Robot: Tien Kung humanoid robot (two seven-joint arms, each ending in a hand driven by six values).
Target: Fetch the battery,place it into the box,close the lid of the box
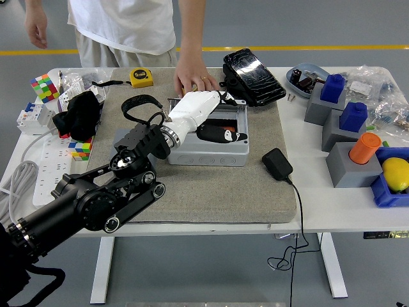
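Note:
The grey box (208, 151) sits on the grey mat (211, 185) at mid-table. Its clear lid (231, 110) is tilted partway down, still raised. My left hand (220, 102), white with dark fingers, lies on the lid, fingers (225, 97) over its far edge and the thumb (220, 135) under it, inside the box. I see part of an orange piece inside the box. A person's hand (192, 79) rests on the mat just behind the box.
A black charger (277, 164) with its cable lies right of the box, a black case (254, 75) behind it. A yellow tape measure (141, 77), a black strap (139, 103) and colour cubes (43, 86) are to the left. Grey blocks (351, 163), an orange cylinder (365, 148) and a lemon (396, 174) stand at right.

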